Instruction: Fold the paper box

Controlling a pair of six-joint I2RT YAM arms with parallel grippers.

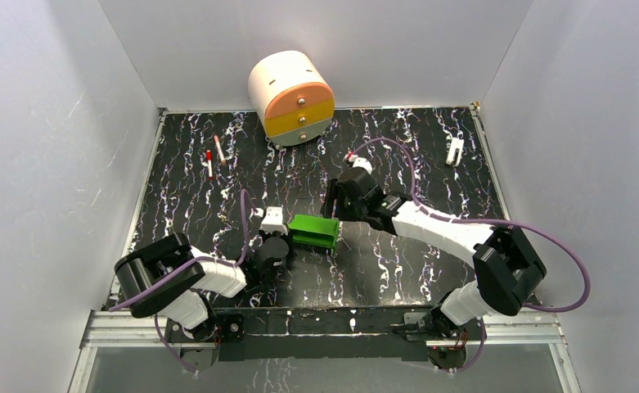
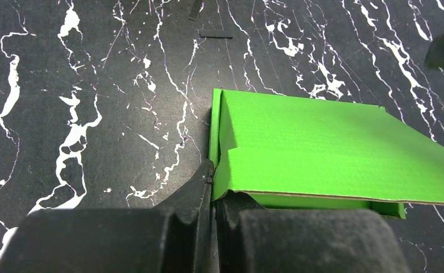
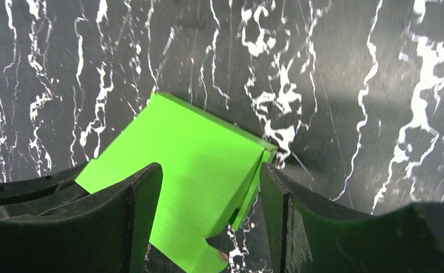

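Observation:
The paper box [image 1: 314, 230] is bright green card, partly folded into a low rectangular shape, and lies on the black marbled table [image 1: 406, 164] between the two arms. My left gripper [image 1: 285, 239] is at its left end. In the left wrist view the box [image 2: 322, 148] fills the right half, and my left gripper [image 2: 212, 181] is shut on the box's thin left side flap. My right gripper [image 1: 335, 216] is at the box's right end. In the right wrist view its jaws [image 3: 209, 173] stand wide open astride a corner of the box [image 3: 196, 148], with the right finger [image 3: 276, 193] close beside the folded edge.
A cream round drawer unit [image 1: 291, 97] with orange and yellow drawers stands at the back centre. Two pens [image 1: 209, 164] [image 1: 219, 149] lie at the back left. A white clip [image 1: 455, 151] lies at the back right. White walls close in three sides.

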